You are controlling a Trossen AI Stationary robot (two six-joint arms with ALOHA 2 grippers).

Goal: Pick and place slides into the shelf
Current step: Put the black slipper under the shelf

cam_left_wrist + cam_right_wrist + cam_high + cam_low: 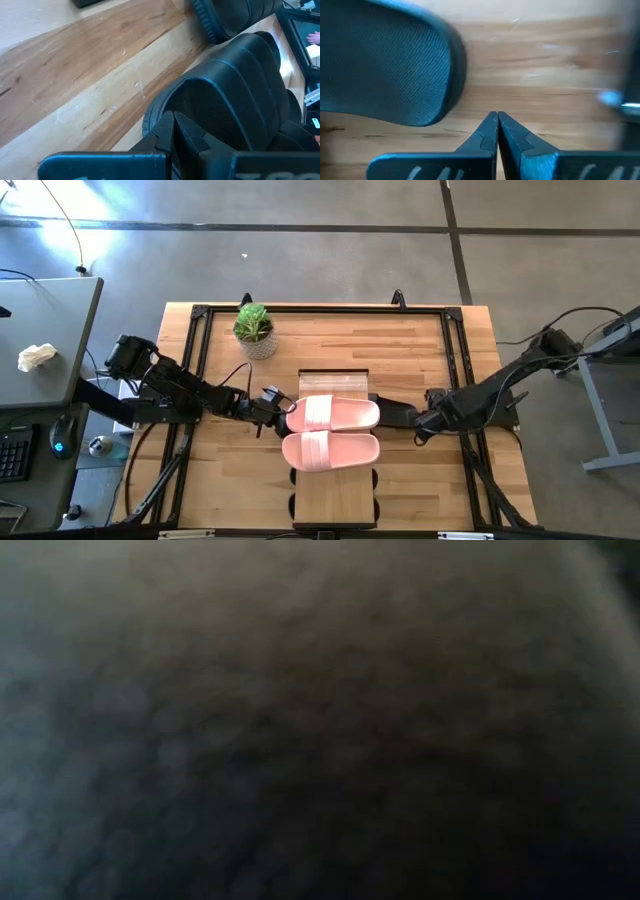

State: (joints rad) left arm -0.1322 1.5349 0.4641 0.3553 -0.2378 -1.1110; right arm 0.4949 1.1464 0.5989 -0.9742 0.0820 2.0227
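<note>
Two pale pink slides (330, 413) (330, 451) lie side by side, soles down, across the top of the shelf (336, 500). My left gripper (272, 409) is shut just left of the shelf, its tips at the end of a black ribbed slide (235, 95) that lies on the table. A second black slide (235, 15) lies beyond it. My right gripper (420, 419) is shut and empty just right of the shelf, with a black slide (385, 65) lying ahead of its fingers (497, 125). The low view is blocked by something dark. My left gripper has its shut fingertips (167, 131) at the rim of the black slide's open end (152, 112), coming at a downward slant from the table's left. I cannot tell whether they touch it. The slide lies on the tabletop.
A small potted plant (254, 328) stands at the table's far left. A black metal frame (200, 360) runs along the table's edges. Bare tabletop (430, 350) lies right of the shelf at the far side.
</note>
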